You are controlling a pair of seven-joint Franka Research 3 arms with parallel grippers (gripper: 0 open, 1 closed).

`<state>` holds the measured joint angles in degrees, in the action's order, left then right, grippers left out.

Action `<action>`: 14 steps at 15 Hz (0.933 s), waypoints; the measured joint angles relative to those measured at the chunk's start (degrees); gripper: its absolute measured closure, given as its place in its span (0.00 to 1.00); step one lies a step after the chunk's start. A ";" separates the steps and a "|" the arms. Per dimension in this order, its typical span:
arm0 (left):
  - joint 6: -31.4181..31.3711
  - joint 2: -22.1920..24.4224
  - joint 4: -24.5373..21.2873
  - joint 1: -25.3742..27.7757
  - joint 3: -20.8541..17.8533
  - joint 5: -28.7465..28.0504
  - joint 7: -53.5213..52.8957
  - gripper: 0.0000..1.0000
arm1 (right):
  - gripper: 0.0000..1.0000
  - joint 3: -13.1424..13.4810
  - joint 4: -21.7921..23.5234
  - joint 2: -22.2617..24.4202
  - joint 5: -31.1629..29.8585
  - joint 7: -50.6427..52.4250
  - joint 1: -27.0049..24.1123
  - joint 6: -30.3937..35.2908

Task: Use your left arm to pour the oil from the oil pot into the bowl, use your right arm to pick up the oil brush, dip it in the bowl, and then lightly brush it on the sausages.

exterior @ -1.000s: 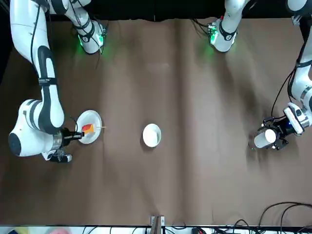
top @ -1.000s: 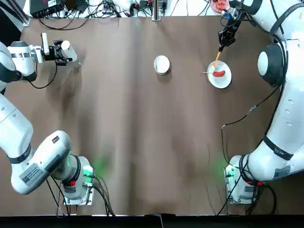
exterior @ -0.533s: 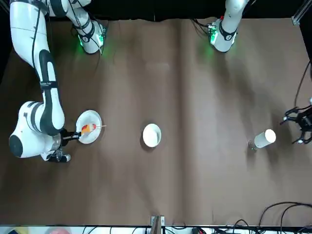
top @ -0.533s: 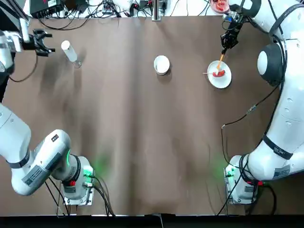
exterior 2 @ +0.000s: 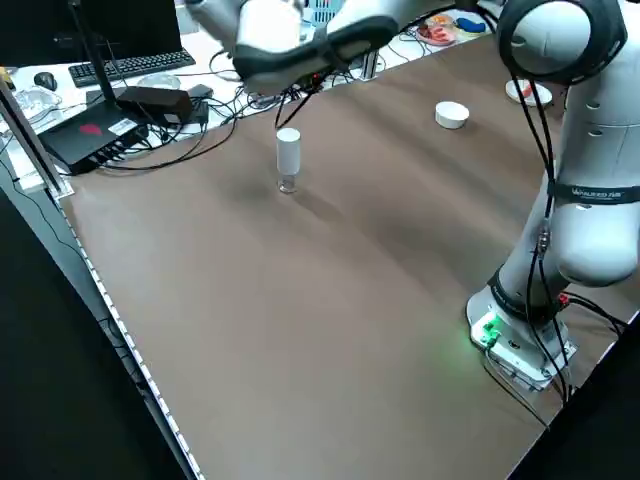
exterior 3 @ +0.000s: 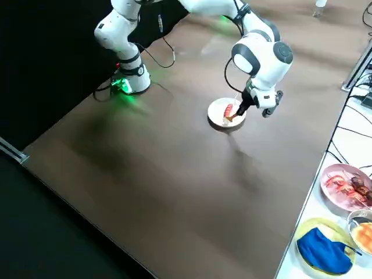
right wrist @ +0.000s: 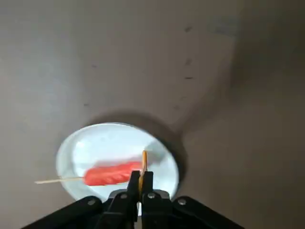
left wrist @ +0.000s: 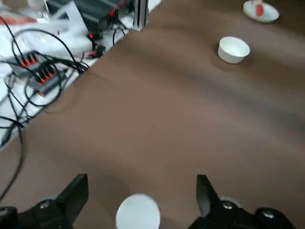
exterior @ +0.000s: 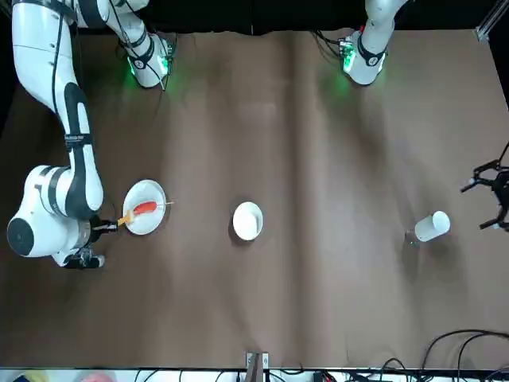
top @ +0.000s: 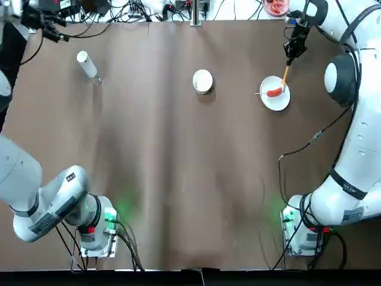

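Orange brush [top: 286, 74] is pinched between the closed fingers of the right gripper [top: 292, 55], handle up in the claw, tip slanting down toward the sausage [top: 274, 92] on the white plate [top: 281, 103]. From the wrist camera the brush [right wrist: 143, 167] hangs right over the sausage [right wrist: 112, 173], crossing its long axis near the end away from the stick. I can't tell if the tip is actually touching. So the brushing strokes probably want to run along the sausage toward the stick end.

Left gripper [top: 40, 19] is off at the far left corner of the table, fingers spread apart and holding nothing. The oil bottle [top: 86, 64] stands upright on its own near it, well apart from the bowl [top: 202, 81], which sits mid-table between bottle and plate.
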<state>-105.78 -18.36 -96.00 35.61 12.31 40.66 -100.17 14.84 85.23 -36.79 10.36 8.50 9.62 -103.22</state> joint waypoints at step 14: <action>-6.75 -0.47 -0.82 -33.51 0.34 -49.40 82.37 0.00 | 0.96 -1.54 -0.47 0.02 -0.03 -1.51 5.86 0.04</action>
<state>-112.53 -18.83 -96.82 2.10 12.65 -8.74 -17.80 13.29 84.76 -36.76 10.33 6.99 15.48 -103.18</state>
